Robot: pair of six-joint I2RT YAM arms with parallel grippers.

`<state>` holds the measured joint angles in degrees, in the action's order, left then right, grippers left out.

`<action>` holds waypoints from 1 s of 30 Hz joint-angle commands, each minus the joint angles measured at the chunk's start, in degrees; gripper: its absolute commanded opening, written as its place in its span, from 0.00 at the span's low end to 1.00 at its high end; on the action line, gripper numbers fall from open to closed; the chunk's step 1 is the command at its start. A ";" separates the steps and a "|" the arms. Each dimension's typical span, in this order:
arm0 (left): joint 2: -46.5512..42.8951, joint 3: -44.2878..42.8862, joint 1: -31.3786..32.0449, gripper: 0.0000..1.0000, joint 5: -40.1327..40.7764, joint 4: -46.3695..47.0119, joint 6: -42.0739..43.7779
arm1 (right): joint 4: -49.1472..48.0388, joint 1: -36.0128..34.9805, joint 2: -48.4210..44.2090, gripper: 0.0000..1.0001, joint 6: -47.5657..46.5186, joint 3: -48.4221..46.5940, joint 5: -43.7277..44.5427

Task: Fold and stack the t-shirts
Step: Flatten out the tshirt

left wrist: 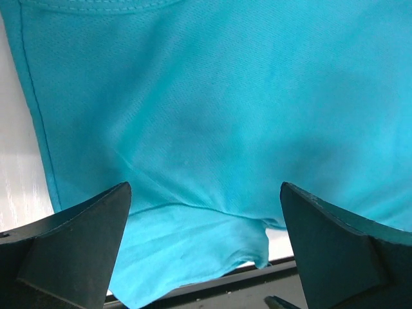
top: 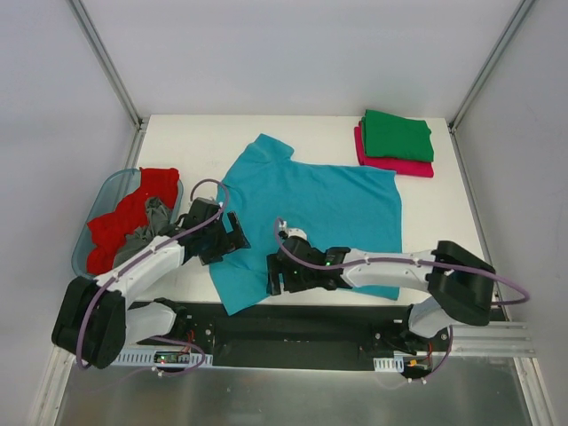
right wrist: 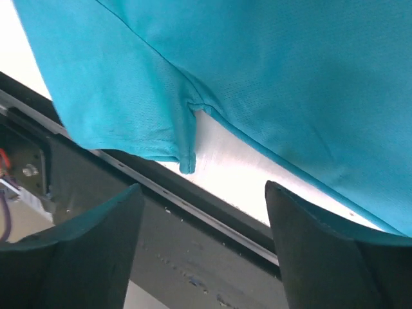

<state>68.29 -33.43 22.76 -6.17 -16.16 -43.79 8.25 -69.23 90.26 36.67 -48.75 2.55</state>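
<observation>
A teal t-shirt (top: 311, 204) lies spread flat on the white table (top: 191, 151), its lower sleeve hanging near the front edge. My left gripper (top: 231, 238) is open at the shirt's left edge; in the left wrist view (left wrist: 205, 190) its jaws straddle the teal cloth (left wrist: 225, 96) without pinching it. My right gripper (top: 276, 273) is open over the shirt's near sleeve; in the right wrist view (right wrist: 203, 190) the sleeve hem (right wrist: 187, 161) lies just beyond the jaws. A folded green shirt (top: 397, 135) lies on a folded pink-red shirt (top: 399, 165) at the back right.
A translucent blue basket (top: 99, 200) at the left holds a red shirt (top: 120, 222) and a grey shirt (top: 151, 228). A black mounting rail (top: 293, 324) runs along the table's front edge. Metal frame posts stand at both back corners.
</observation>
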 commanded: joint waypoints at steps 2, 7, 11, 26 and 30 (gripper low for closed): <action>-7.46 -0.14 -0.35 0.99 -2.79 -2.56 1.69 | 6.23 2.95 -11.23 0.94 -3.53 1.99 6.76; -6.25 -5.14 0.00 0.99 -1.74 -2.56 2.92 | 11.61 15.85 -18.62 0.96 -7.74 4.89 7.48; 0.59 -11.11 0.00 0.99 -0.15 -2.38 4.85 | 11.88 30.96 -19.42 0.96 -14.94 5.43 6.16; 32.95 -35.91 -2.63 0.99 2.13 -2.12 9.16 | 17.59 62.20 16.77 0.96 -34.72 -32.79 -10.36; 36.56 -37.67 -4.39 0.99 2.13 -2.56 9.16 | 22.23 62.55 26.52 0.96 -35.44 -42.19 -9.67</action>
<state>102.87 -68.27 20.12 -5.34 -17.85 -36.27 24.01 -6.31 109.69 4.78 -82.94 -4.82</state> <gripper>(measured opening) 0.990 0.961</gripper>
